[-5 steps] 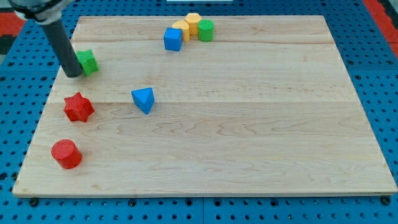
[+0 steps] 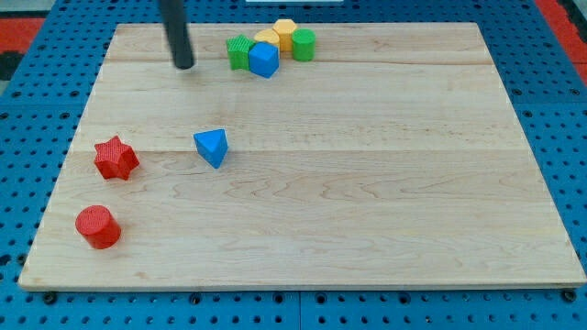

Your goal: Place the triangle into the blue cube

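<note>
Wooden board (image 2: 367,183) is lying flat | our tip (image 2: 184,66), a bare rod grasping nothing, is moving at the top left | blue triangle (image 2: 211,147) is sitting below it, well apart | blue cube (image 2: 263,60) is sitting to its right, near

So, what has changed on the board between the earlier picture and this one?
My tip moved from the view's left edge to the top, left of the cluster. The green block it stood beside now lies against the blue cube, which shifted slightly right. The blue triangle, red star, red cylinder, yellow blocks and other green block stayed put.
</note>
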